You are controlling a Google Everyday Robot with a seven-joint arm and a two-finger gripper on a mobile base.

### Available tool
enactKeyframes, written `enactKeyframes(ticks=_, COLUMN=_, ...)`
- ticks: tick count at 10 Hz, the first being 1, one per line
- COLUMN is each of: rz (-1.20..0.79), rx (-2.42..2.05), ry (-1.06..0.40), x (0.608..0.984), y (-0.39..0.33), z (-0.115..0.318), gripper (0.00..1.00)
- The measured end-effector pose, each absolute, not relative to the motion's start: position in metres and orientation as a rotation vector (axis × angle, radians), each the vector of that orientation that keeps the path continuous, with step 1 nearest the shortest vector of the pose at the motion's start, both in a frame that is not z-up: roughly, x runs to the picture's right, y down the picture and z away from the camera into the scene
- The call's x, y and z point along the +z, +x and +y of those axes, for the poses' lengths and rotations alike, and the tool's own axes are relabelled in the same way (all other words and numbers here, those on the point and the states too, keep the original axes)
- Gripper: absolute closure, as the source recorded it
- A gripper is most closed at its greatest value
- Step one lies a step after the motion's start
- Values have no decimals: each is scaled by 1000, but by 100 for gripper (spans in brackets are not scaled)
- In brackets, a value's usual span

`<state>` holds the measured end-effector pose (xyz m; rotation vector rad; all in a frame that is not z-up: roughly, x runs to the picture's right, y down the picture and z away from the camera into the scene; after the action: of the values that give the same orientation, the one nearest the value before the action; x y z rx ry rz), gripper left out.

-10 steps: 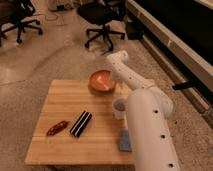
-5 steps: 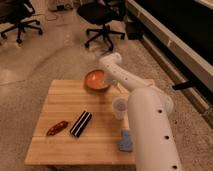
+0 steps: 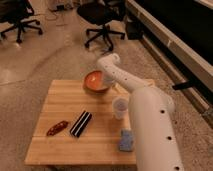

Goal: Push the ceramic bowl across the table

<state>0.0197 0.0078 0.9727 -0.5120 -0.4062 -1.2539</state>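
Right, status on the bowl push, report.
Pincer at right rim of ceramic bowl. Bowl upright, at far edge of table. White cup sits apart, nearer side, not blocking.

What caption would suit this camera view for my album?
End effector beside the ceramic bowl, at the far edge of the table.

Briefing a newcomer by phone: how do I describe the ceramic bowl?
Find the wooden table; look at the middle of its far edge. The ceramic bowl sits there, the gripper at its right side. It is round, orange-red inside, and wider than the white cup nearby.
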Motion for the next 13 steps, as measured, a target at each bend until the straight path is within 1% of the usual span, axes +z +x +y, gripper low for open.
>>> enactKeyframes(ticks=6, rz=-524, rx=-1291, ry=-524, x=958, y=-4, z=39, gripper=20)
enactKeyframes(ticks=11, rz=-601, rx=-1289, ry=-548, x=936, y=3, z=61, gripper=20)
enactKeyframes(ticks=13, rz=-620, rx=-1282, ry=-570, x=927, y=17, z=73, gripper=20)
